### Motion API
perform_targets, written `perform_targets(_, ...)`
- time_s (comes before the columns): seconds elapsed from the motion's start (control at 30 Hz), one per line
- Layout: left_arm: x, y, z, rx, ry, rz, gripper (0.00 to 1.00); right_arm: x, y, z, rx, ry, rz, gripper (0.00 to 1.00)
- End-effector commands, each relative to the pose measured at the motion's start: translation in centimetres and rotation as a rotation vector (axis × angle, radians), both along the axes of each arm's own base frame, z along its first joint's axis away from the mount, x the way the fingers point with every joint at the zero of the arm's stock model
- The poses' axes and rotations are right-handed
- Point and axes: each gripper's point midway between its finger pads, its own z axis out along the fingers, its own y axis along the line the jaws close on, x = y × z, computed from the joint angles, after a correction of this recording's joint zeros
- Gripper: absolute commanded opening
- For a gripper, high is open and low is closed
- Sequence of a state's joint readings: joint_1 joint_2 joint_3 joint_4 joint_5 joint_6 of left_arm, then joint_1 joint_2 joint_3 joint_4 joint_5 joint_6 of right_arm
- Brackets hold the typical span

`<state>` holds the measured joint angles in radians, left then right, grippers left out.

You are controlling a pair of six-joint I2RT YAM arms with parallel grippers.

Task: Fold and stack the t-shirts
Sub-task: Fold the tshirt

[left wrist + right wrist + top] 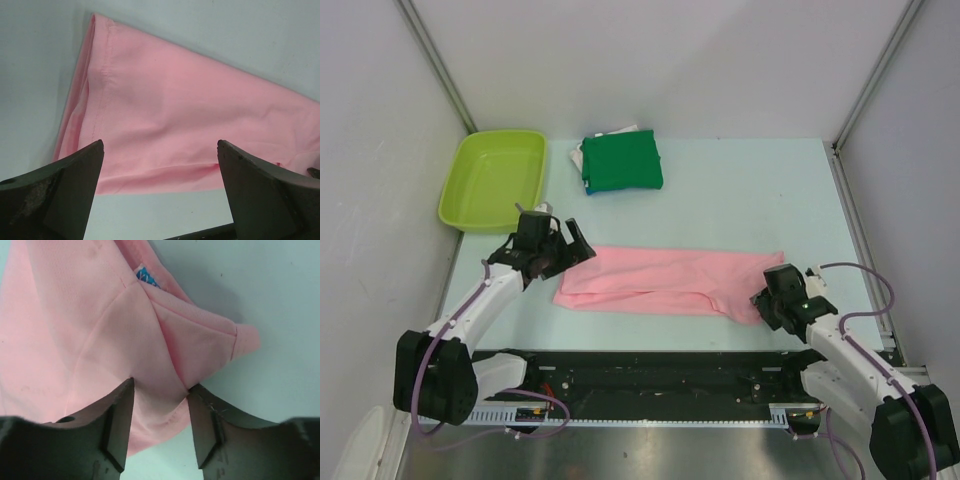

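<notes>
At the near middle of the table (750, 200), the pink t-shirt (665, 280) lies flat as a long band. It is folded along its length, with the hem end to the left and the neck end to the right. The right gripper (763, 302) is low on the neck end, just beside the neck label (146, 276) and a sleeve tip (246, 340). Its jaws stand partly together, with a ridge of cloth rising between them. Whether the pads already bite the cloth firmly cannot be told from the wrist view. The left gripper (572, 243) hangs over the hem end with its jaws spread wide and holds nothing. The hem (102, 75) shows beyond its fingers.

By the look of the band, the step in hand is turning the shirt on the table, the right gripper swinging the neck end to the far side. Still to come is the cross fold, which brings one end over the other. To do it well, each gripper should take all the layers at its end, not only the top one; otherwise the band opens when it is lifted. The left gripper should come down on the hem end before it closes. Both should lift low and travel together, so that the edges meet squarely and no slack bunches in the middle. After that the shirt belongs on the stack (623, 163) of folded shirts, dark green on top. This stack sits at the far side, well apart from the pink one and to the right of the lime green tub (495, 175).
</notes>
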<state>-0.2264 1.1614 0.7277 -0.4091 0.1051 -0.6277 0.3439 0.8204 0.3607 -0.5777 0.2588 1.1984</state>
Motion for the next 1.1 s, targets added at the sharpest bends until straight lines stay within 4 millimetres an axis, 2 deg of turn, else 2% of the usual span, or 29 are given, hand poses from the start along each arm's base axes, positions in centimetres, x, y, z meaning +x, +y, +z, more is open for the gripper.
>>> perform_targets(0.0, 0.9, 0.1, 1.7, 0.02, -0.046, -0.01, 1.0, 1.9, -1.1, -0.2, -0.065, -0.048, -0.03, 0.4)
perform_targets(0.07, 0.8, 0.1, 1.8, 0.022, -0.045, -0.01, 1.0, 2.7, -1.4, -0.1, -0.073, -0.067, -0.038, 0.29)
perform_targets(0.1, 0.7, 0.2, 2.0, 0.022, -0.052, -0.009, 1.0, 2.8, -1.6, -0.4, -0.085, -0.057, -0.036, 0.16)
perform_targets(0.17, 0.6, 0.3, 2.1, 0.029, -0.054, -0.006, 1.0, 3.9, -1.7, -0.1, -0.09, -0.081, -0.041, 0.01)
perform_targets(0.23, 0.6, 0.5, 2.1, 0.039, -0.054, -0.003, 1.0, 4.4, -2.0, -0.5, -0.114, -0.061, -0.035, 0.0)
perform_targets(0.27, 0.6, 0.6, 2.3, 0.042, -0.056, -0.004, 1.0, 5.6, -2.0, 0.3, -0.113, -0.092, -0.039, 0.0)
perform_targets(0.37, 0.7, 0.8, 2.5, 0.052, -0.063, -0.001, 1.0, 7.6, -2.3, 0.2, -0.123, -0.093, -0.029, 0.0)
perform_targets(0.4, 0.7, 0.8, 2.5, 0.053, -0.064, 0.0, 1.0, 8.9, -2.0, 1.2, -0.115, -0.118, -0.024, 0.0)
perform_targets(0.47, 0.8, 0.8, 2.8, 0.05, -0.071, 0.0, 1.0, 10.6, -1.9, 0.8, -0.136, -0.115, 0.019, 0.0)
perform_targets(0.5, 0.7, 0.8, 2.7, 0.05, -0.066, 0.001, 1.0, 12.3, -1.8, 1.9, -0.132, -0.143, 0.027, 0.0)
perform_targets(0.53, 0.8, 0.7, 2.8, 0.047, -0.069, -0.001, 1.0, 13.5, -1.7, 2.1, -0.153, -0.159, 0.073, 0.0)
perform_targets(0.6, 0.9, 0.7, 2.9, 0.047, -0.072, -0.002, 1.0, 15.1, -1.9, 1.1, -0.192, -0.105, 0.11, 0.0)
perform_targets(0.63, 0.9, 0.7, 2.9, 0.048, -0.072, -0.002, 1.0, 17.5, -1.6, 2.7, -0.2, -0.149, 0.13, 0.0)
perform_targets(0.67, 1.0, 0.7, 2.9, 0.046, -0.071, 0.0, 1.0, 18.1, -1.8, 1.3, -0.231, -0.1, 0.167, 0.0)
perform_targets(0.7, 1.0, 0.6, 2.9, 0.043, -0.071, -0.002, 1.0, 19.0, -1.8, 1.2, -0.238, -0.094, 0.182, 0.0)
perform_targets(0.73, 0.9, 0.5, 2.8, 0.04, -0.069, -0.005, 1.0, 21.7, -1.6, 2.9, -0.242, -0.146, 0.189, 0.0)
perform_targets(0.83, 0.9, 0.2, 2.8, 0.024, -0.065, -0.01, 1.0, 24.5, -1.9, 0.4, -0.226, -0.093, 0.211, 0.0)
perform_targets(0.87, 0.9, 0.2, 2.8, 0.021, -0.065, -0.014, 1.0, 27.1, -1.5, 1.8, -0.208, -0.142, 0.216, 0.0)
perform_targets(0.9, 0.8, 0.1, 2.8, 0.019, -0.067, -0.015, 1.0, 27.9, -1.3, -0.2, -0.202, -0.107, 0.241, 0.0)
perform_targets(0.93, 0.8, 0.1, 2.8, 0.019, -0.065, -0.016, 1.0, 28.9, -1.3, -0.6, -0.19, -0.103, 0.249, 0.0)
perform_targets(0.97, 0.8, 0.1, 2.9, 0.017, -0.069, -0.015, 1.0, 31.6, -0.6, 1.3, -0.174, -0.165, 0.265, 0.0)
perform_targets(1.0, 0.7, 0.1, 2.9, 0.013, -0.071, -0.015, 1.0, 32.2, -0.3, -0.8, -0.171, -0.133, 0.289, 0.0)
perform_targets(1.03, 0.7, 0.0, 3.1, 0.008, -0.076, -0.014, 1.0, 33.3, 0.0, -0.7, -0.164, -0.142, 0.302, 0.0)
perform_targets(1.07, 0.7, 0.0, 3.1, 0.006, -0.081, -0.019, 1.0, 35.8, 0.7, 1.0, -0.152, -0.199, 0.32, 0.0)
